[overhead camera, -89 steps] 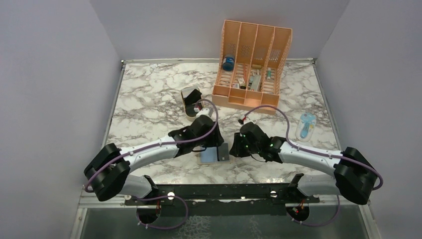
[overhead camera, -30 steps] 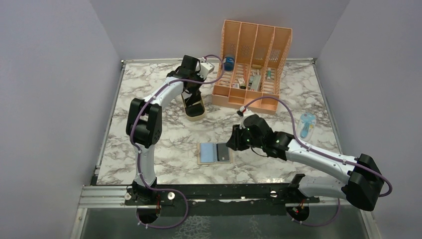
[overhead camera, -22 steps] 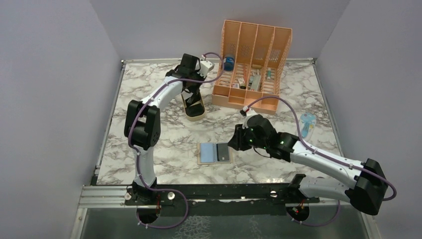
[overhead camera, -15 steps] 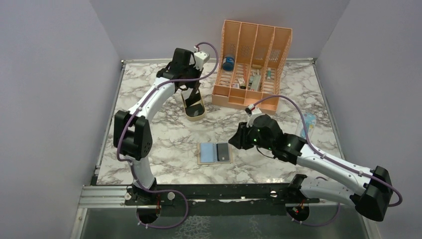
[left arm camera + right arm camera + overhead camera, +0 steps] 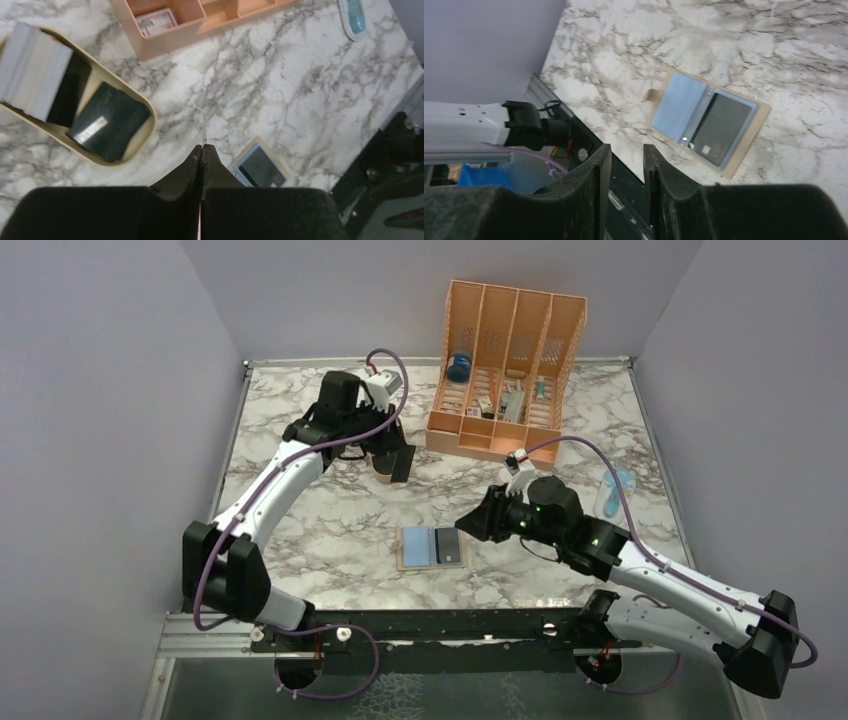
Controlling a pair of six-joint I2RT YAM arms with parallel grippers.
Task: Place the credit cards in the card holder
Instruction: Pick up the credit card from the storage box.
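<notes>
The card holder (image 5: 432,548) lies open on the marble, light-blue pockets up, with a black credit card (image 5: 449,545) in its right pocket. The right wrist view shows that same card holder (image 5: 674,107) and card (image 5: 724,130). My left gripper (image 5: 395,462) hangs over the tan oval tray, shut on a dark credit card (image 5: 400,468). In the left wrist view this card shows edge-on (image 5: 204,131) past the left gripper's (image 5: 201,146) tips. The tray (image 5: 145,107) holds another black card (image 5: 107,122) and silver-grey ones (image 5: 35,70). My right gripper (image 5: 468,523) (image 5: 626,150) hovers right of the holder, open and holding nothing.
A big orange slotted organizer (image 5: 505,370) stands at the back with a blue jar (image 5: 459,367) and small items in it. A light-blue packaged item (image 5: 613,493) lies at the right. The table's front rail (image 5: 574,145) shows between my right gripper's jaws in the right wrist view.
My left gripper shut in the tray and has lifted with a card, the arm swinging leftward. My right arm has risen and drawn back from the holder, its jaws opening a little.
</notes>
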